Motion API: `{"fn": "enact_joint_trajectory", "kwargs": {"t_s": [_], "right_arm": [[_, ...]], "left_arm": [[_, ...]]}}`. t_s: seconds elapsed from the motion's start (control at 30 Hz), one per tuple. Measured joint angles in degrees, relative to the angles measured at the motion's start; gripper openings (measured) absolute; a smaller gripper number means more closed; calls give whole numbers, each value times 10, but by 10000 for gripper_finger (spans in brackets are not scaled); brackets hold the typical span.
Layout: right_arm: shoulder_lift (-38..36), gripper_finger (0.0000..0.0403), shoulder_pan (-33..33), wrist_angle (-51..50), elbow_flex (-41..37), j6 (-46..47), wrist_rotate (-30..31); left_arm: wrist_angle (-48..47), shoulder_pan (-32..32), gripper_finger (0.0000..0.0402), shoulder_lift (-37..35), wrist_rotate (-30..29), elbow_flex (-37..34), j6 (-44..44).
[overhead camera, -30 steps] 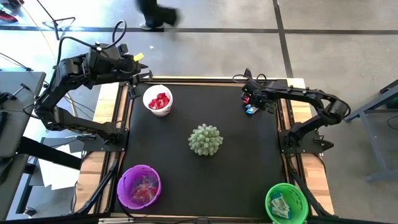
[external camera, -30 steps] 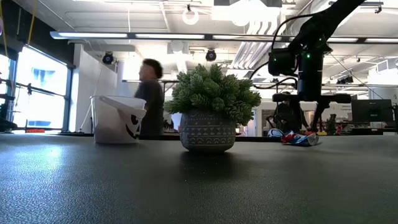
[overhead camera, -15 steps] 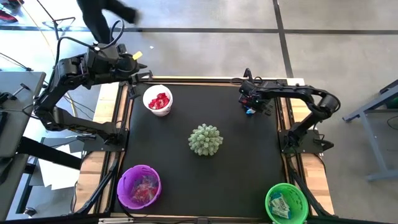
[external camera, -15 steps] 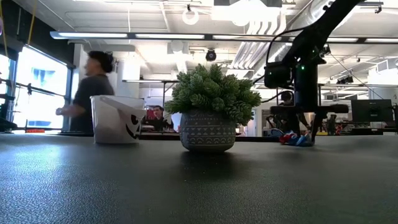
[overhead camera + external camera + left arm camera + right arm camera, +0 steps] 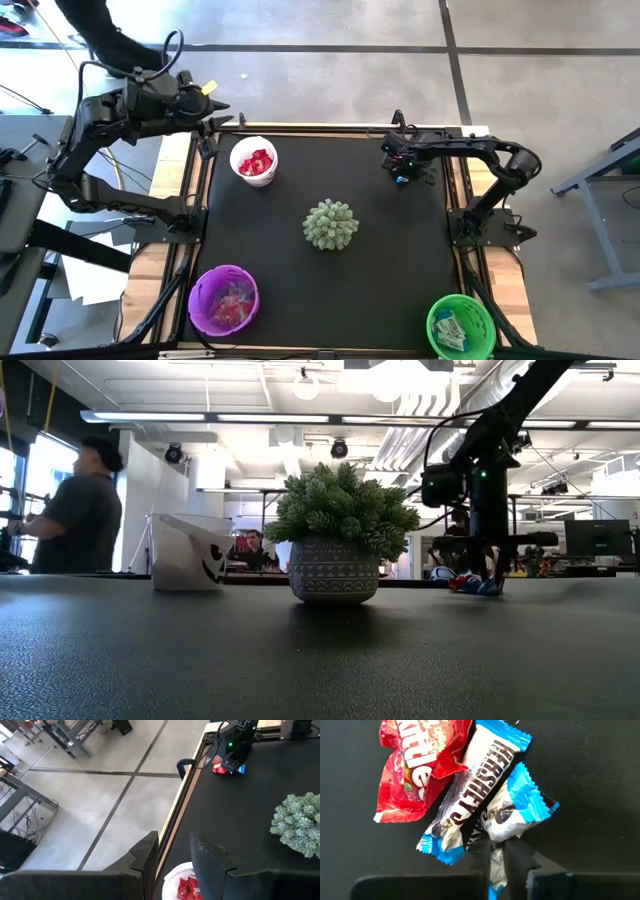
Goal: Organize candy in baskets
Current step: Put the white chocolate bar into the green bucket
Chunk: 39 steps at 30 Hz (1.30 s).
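Overhead — black table [image 5: 380, 260], concrete floor [image 5: 330, 85].

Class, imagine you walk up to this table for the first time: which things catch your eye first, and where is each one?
The spiky pale-green plant at the middle of the black table stands out first. Around it sit a white basket of red candy near the left gripper, a purple basket and a green basket at the near corners. At the far right edge, the right gripper pinches a blue-and-silver candy beside a red candy.
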Motion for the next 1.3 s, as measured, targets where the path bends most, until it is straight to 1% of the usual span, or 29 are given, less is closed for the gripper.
{"fn": "enact_joint_trajectory", "kwargs": {"t_s": [0.07, 0.1, 0.23, 0.43, 0.53, 0.6, 0.67, 0.73, 0.87, 1.0, 1.1, 1.13, 1.23, 1.3], "right_arm": [[-1, 12, 3, 0, 0, -5, -3], [-3, 8, 7, -1, 0, -5, -3], [-20, 17, 26, -8, -4, -5, -34], [-82, 14, 70, -6, -4, -16, -56], [-126, 12, 104, -5, -4, -20, -85], [-161, 12, 131, -1, -4, -16, -114], [-197, 12, 165, 10, -3, -5, -156], [-232, 12, 206, 25, -3, 24, -191], [-286, 12, 311, 73, -3, 113, -231], [-315, 12, 439, 157, -3, 245, -272], [-324, 12, 541, 246, -1, 353, -272], [-324, 12, 572, 262, 6, 383, -264], [-321, 12, 657, 265, 49, 443, -233], [-321, 12, 706, 239, 82, 464, -209]], "left_arm": [[0, 0, 101, -3, 0, 0, 0], [0, 0, 101, -4, 0, 0, 0], [0, 0, 101, -5, 0, 0, -12], [0, 0, 101, -5, 0, 0, -20], [0, 0, 101, -5, 0, 0, -20], [0, 0, 101, -5, 0, 0, -20], [0, 0, 101, -5, 0, 0, -20], [-4, 0, 101, -5, 0, 0, -20], [-12, 0, 101, -5, 0, 0, -20], [-15, 0, 101, -5, 0, 0, -20], [-15, 0, 101, -5, 0, 0, -20], [-15, 0, 101, -5, 0, 0, -19], [-15, 0, 101, -5, 0, 0, -19], [-15, 0, 101, -5, 0, 0, -19]]}}
